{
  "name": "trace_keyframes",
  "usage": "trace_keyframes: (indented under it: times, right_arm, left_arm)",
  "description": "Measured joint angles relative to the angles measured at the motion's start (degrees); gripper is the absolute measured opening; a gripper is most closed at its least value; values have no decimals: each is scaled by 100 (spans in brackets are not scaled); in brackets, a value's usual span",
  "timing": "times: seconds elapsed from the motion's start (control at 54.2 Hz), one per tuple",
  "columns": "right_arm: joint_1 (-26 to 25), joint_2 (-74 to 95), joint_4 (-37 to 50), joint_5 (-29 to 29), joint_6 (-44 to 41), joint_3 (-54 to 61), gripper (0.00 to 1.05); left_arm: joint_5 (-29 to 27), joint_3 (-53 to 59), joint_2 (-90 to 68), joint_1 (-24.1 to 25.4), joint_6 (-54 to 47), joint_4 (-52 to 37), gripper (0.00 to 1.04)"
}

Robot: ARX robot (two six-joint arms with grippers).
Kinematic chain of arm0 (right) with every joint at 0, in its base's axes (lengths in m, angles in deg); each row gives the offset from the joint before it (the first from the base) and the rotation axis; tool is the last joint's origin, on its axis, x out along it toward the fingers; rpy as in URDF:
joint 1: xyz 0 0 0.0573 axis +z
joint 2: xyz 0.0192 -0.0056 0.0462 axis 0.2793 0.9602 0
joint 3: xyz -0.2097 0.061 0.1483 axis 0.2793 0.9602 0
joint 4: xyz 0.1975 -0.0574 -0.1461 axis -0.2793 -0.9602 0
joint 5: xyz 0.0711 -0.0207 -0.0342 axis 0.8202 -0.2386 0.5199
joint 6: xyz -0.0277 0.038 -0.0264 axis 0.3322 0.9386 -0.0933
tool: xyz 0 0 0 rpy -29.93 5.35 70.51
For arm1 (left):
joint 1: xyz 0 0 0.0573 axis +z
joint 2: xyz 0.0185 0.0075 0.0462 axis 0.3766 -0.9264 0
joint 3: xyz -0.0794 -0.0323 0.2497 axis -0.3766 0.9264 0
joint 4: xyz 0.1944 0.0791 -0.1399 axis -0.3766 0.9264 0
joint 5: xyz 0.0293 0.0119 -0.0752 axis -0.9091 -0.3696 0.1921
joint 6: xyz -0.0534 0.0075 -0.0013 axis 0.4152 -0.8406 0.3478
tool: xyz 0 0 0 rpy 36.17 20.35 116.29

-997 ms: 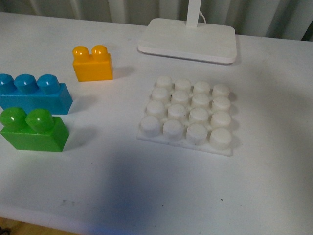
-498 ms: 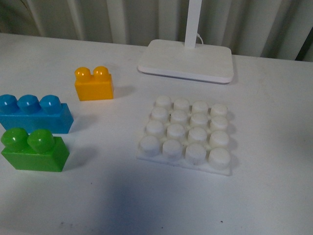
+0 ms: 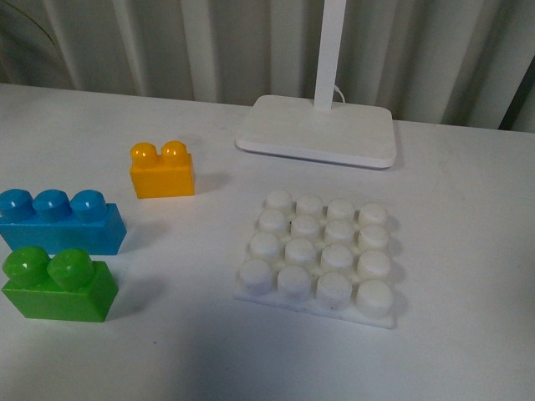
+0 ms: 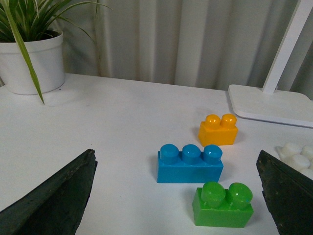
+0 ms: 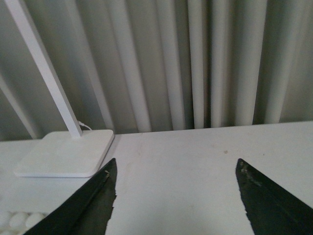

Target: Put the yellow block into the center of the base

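My left pincer [image 4: 174, 154] hangs spread wide and empty, and my right pincer [image 5: 176, 160] is about half open and closing, holding nothing. The yellow block [image 4: 218, 131] stands upright beyond the blue brick [image 4: 190, 164] and the green brick [image 4: 223, 205], apart from the base [image 3: 321, 251]. Reaching past them, I may clip the blue brick. The base looks loose and may skid under pressing.

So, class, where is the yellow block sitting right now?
In the front view the yellow block stands on the table left of the base, beyond the blue brick.
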Motion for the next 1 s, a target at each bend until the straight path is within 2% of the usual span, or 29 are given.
trace_keyframes:
  times: [0.185, 0.24, 0.314, 0.406, 0.794, 0.886, 0.997]
  right_arm:
    - [505, -546, -122, -490, -133, 402, 1]
    - [634, -702, -184, -608, -157, 509, 1]
    - [1123, -885, -286, -1228, -157, 601, 1]
    - [1335, -1056, -361, -1248, -162, 669, 1]
    - [1344, -1749, -656, -1292, -162, 1038, 1]
    - [1344, -2402, -1502, -1292, -166, 1036, 1]
    - [1344, -2712, -1611, -1292, -164, 1036, 1]
  left_arm:
    - [0, 0, 0, 0, 0, 0, 98]
    - [0, 0, 0, 0, 0, 0, 98]
    - [0, 0, 0, 0, 0, 0, 98]
    - [7, 0, 0, 0, 0, 0, 98]
    - [0, 0, 0, 0, 0, 0, 98]
    - [0, 0, 0, 0, 0, 0, 98]
    - [0, 0, 0, 0, 0, 0, 98]
